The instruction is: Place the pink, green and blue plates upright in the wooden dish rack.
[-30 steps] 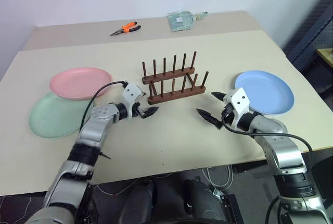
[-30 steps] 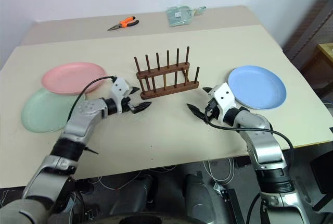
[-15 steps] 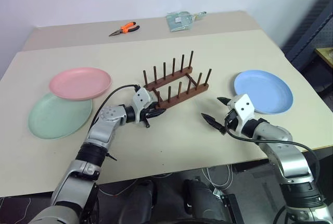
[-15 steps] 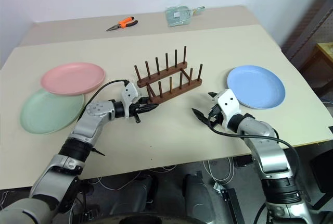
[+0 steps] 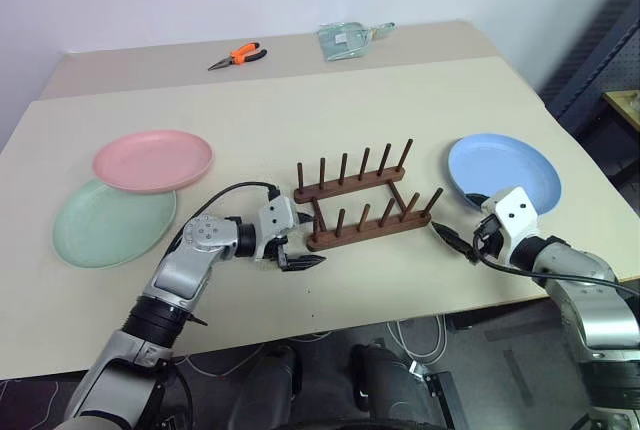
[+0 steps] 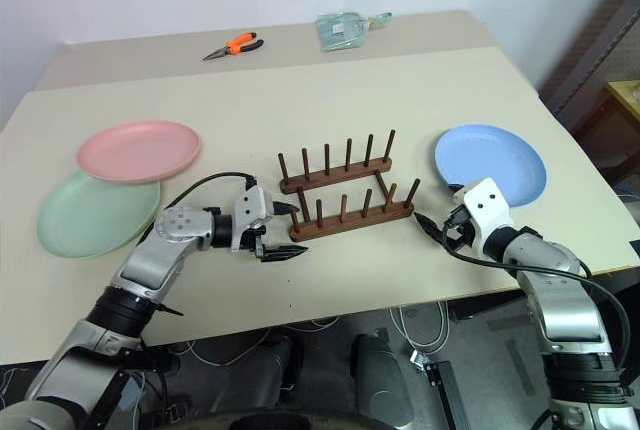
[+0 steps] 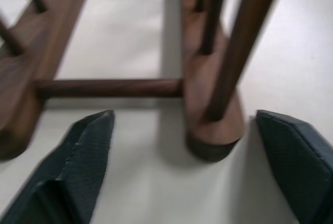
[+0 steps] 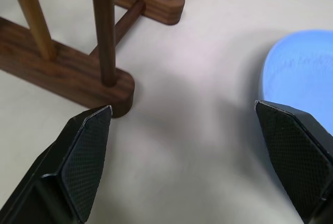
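The wooden dish rack point(image 5: 365, 200) stands empty mid-table, its pegs upright. My left gripper point(image 5: 308, 242) is open at the rack's left end, and in the left wrist view the near rail's end point(image 7: 213, 130) sits between its fingers point(image 7: 78, 166), untouched. My right gripper point(image 5: 455, 216) is open at the rack's right end, close to the blue plate point(image 5: 504, 170). The right wrist view shows the rack's rail point(image 8: 67, 73) and the blue plate point(image 8: 299, 67) on either side of that open gap. The pink plate point(image 5: 153, 159) lies flat at the far left, overlapping the green plate point(image 5: 112, 222).
Orange pliers point(image 5: 238, 54) and a clear plastic packet point(image 5: 350, 38) lie at the table's far side. The table's front edge point(image 5: 330, 325) runs some way nearer me than both grippers. Bare tabletop lies between the rack and the left plates.
The left gripper shut on the rack's left end, dragged the rack nearer while it swung round, then opened again. The right gripper drew aside toward the blue plate, staying open.
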Robot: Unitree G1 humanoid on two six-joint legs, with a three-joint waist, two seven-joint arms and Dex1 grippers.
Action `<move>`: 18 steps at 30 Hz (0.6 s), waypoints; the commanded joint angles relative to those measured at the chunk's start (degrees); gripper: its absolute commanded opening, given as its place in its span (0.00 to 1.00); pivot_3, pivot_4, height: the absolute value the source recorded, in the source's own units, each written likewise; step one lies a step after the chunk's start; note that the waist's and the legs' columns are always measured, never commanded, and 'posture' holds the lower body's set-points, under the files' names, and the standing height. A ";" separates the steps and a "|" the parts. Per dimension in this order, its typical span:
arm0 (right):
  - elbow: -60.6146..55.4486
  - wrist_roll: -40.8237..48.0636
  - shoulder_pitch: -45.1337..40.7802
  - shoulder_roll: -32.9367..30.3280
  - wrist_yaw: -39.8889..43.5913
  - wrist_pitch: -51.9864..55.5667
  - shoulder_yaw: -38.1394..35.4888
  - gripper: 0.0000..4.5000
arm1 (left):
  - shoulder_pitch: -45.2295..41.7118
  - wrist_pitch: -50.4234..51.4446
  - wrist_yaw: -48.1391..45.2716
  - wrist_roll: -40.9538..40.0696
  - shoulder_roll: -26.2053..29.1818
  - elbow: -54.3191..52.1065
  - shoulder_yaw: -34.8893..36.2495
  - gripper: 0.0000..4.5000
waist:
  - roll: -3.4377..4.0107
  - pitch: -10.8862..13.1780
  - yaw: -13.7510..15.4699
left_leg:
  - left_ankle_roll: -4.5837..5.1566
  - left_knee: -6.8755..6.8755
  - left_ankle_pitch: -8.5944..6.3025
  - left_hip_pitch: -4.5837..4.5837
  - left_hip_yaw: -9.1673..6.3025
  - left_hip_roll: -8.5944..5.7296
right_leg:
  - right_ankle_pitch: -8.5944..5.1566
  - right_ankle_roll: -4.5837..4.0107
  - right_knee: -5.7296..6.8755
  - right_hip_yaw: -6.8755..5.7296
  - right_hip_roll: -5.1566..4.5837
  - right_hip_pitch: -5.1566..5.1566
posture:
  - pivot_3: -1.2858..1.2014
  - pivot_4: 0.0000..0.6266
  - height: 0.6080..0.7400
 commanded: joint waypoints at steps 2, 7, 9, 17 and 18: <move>-3.35 0.58 2.22 -2.15 2.69 -0.77 -0.61 0.70 | 8.74 8.92 -1.59 -4.18 6.94 -8.92 3.87 0.81 | 0.07 -0.04 -0.88 | 0.01 -0.04 -0.01 0.01 -0.01 0.03 | -0.02 0.01 0.01 0.01 0.00 -0.01 | 0.52 0.24 1.00; -5.03 0.51 3.39 -2.08 5.47 -0.18 3.15 0.12 | 14.02 14.74 0.26 -8.15 7.48 -18.95 3.46 0.31 | 0.15 -0.08 -0.87 | 0.01 -0.02 -0.02 0.04 -0.01 0.04 | -0.10 -0.10 0.01 0.04 -0.02 0.04 | 0.52 0.24 1.00; -4.88 0.05 2.55 -1.03 5.09 -0.21 4.78 0.00 | 13.62 16.58 2.84 -7.84 5.03 -20.32 1.65 0.09 | 0.15 -0.08 -0.42 | 0.02 0.03 -0.02 0.04 -0.02 0.03 | -0.11 -0.10 -0.02 0.03 -0.04 0.09 | 0.52 0.24 1.00; 0.14 -7.06 -4.50 3.02 -0.77 -0.75 11.63 0.00 | 9.92 16.73 17.41 -0.29 -7.13 -14.08 -3.99 0.09 | 0.13 -0.10 0.60 | 0.06 0.17 -0.04 0.09 -0.08 -0.03 | -0.12 -0.08 -0.14 -0.06 -0.06 0.34 | 0.52 0.24 1.00; 1.24 -8.11 -5.86 3.66 -1.85 -1.12 12.25 0.00 | 9.16 16.32 19.84 0.22 -8.65 -12.31 -3.30 0.09 | 0.15 -0.12 0.58 | 0.06 0.16 -0.04 0.14 -0.07 -0.03 | -0.12 -0.08 -0.15 -0.05 -0.06 0.37 | 0.52 0.24 1.00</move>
